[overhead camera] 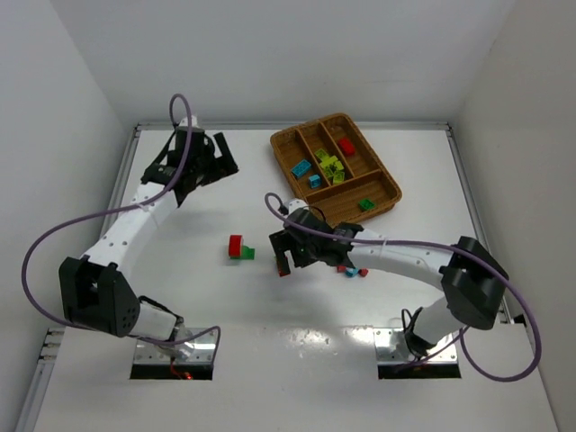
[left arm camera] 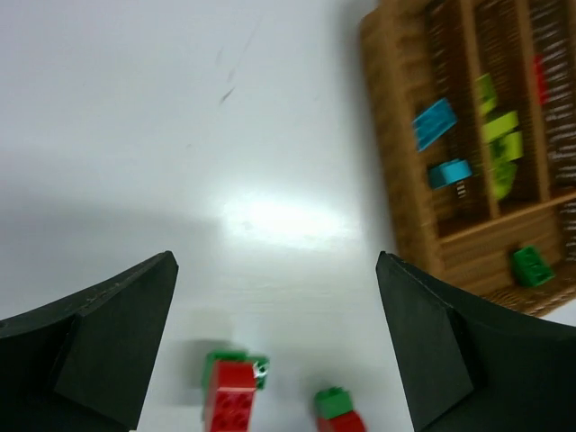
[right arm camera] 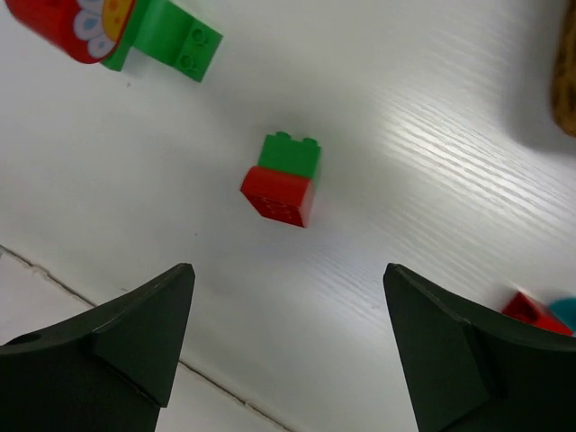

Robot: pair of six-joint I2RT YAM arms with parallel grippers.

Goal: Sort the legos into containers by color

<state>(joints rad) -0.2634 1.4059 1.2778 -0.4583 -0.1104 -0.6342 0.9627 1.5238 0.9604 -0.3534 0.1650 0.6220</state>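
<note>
Jaws are gaping empty on both sides; right gripper (right arm camera: 288,283) is hovering above a red-green clump (right arm camera: 281,184), left gripper (left arm camera: 274,288) near the wicker tray (left arm camera: 396,180).

Brown woven tray (left arm camera: 392,135); red, green, cyan, yellow-green legos (right arm camera: 281,180); white table (overhead camera: 288,324)

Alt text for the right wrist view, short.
Open right gripper above a white table, a small red-and-green lego stack ahead between its fingers. A second red-and-green clump sits top left; red and cyan bricks at right edge.
</note>
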